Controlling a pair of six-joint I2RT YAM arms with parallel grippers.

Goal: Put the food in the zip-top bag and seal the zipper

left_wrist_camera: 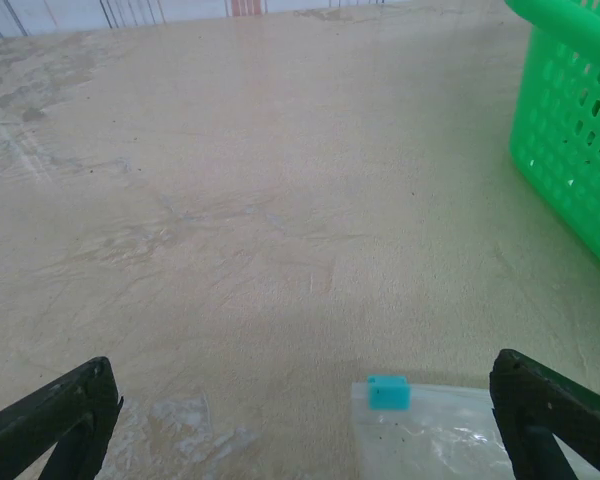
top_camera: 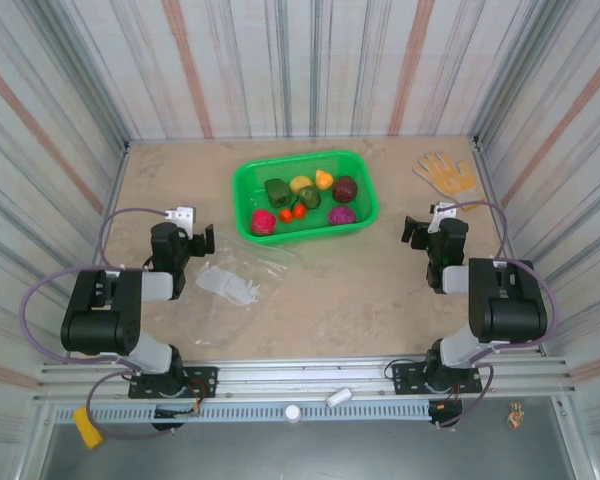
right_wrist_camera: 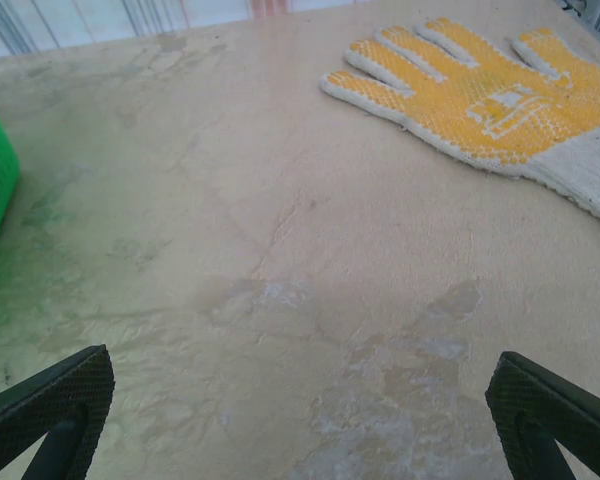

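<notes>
Food [top_camera: 305,200]: red, maroon, yellow, green pieces in basket [top_camera: 242,205]. Bag [top_camera: 235,283]: clear, flat, near left. Left gripper [left_wrist_camera: 302,365], right gripper [right_wrist_camera: 302,355]: spread, empty.

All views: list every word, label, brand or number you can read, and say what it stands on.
No text can be read.
White patch on the bag: print too small and blurred to read.
Glove: a blocky yellow mark on the palm, not legible as letters.

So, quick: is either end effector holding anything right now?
Left end effector: open, holding nothing.
Right end effector: open, holding nothing.
</notes>
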